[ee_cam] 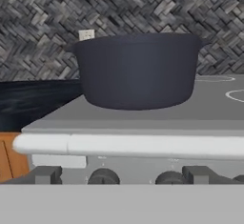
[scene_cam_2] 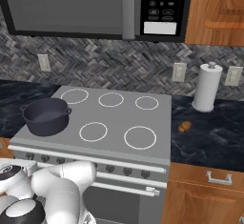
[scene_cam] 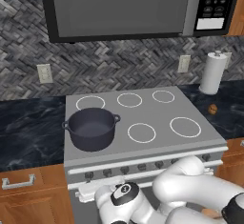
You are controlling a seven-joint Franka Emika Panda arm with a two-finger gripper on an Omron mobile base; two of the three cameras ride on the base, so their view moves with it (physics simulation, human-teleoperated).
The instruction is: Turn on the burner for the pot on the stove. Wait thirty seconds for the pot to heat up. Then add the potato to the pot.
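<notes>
**Burner not yet lit; hand poised low before the knob row**

We find the squat dark grey pot with two loop handles (scene_cam: 91, 128) seated on the front-left white ring of the grey steel flat-top stove (scene_cam: 157, 111). It appears empty. The small orange-brown potato (scene_cam_2: 184, 126) lies on the dark marbled counter (scene_cam_2: 214, 132) to the right of the stove, near the tall white paper towel roll (scene_cam_2: 207, 93) and well apart from the pot.

The two-finger gripper (ee_cam: 122, 175) sits low in front of the stove, level with the white bar handle (ee_cam: 128, 145) and the row of dark knobs (ee_cam: 103, 176). Its dark fingertips (ee_cam: 46, 174) stand wide apart with nothing between them. In the hand view two rounded knobs show between the tips, though they are cropped at the bottom, so we cannot say with confidence which one governs the pot's ring.

We judge the first step to be in hand: reaching for the burner control. The next move calls for bringing the spread fingers squarely over the knob matching the front-left ring, closing on it, then twisting. The wait and the potato remain undone.
</notes>
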